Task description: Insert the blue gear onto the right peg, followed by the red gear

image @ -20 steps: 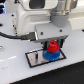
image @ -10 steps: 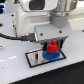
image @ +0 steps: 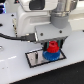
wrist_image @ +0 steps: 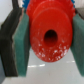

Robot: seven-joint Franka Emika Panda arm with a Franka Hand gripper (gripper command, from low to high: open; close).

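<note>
With the jaws clamped on the red gear (wrist_image: 49, 36) above the blue gear (image: 49, 56), a slight tilt could jam it on the peg.

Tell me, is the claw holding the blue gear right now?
No. In the wrist view the claw is shut on the red gear.

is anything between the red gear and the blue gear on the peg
Nothing visible. In the exterior view the red gear, held in the gripper, sits directly above the blue gear on the grey plate. Whether the two gears touch, the picture cannot tell; the peg itself is hidden.
</note>
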